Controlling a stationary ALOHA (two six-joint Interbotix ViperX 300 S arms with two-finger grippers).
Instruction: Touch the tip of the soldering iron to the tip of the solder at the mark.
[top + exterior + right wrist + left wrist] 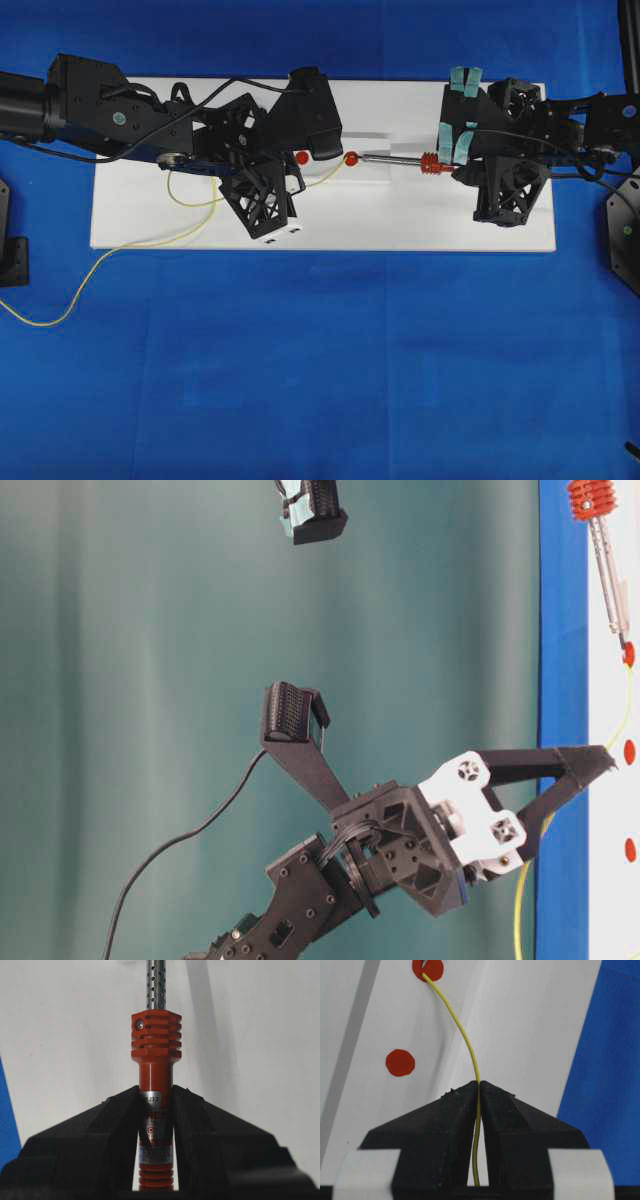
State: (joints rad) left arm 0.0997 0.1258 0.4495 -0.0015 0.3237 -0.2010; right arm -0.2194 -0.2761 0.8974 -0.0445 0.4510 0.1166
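Note:
The solder [190,195], a thin yellow wire, runs across the white board [400,225] through my left gripper [298,186], which is shut on it. Its free end lies on a red mark [351,158]. In the left wrist view the solder [465,1035] curves from my fingertips [479,1084] up to that mark [427,969]. My right gripper [458,170] is shut on the soldering iron's [400,160] red handle just behind the ribbed collar [156,1035]. The iron's tip reaches the same mark, where it appears to meet the solder's end.
A second red mark [302,157] lies just left of the first, by my left gripper; it also shows in the left wrist view [400,1062]. Blue cloth [320,380] surrounds the board. The solder's slack trails off the board's left front [60,315].

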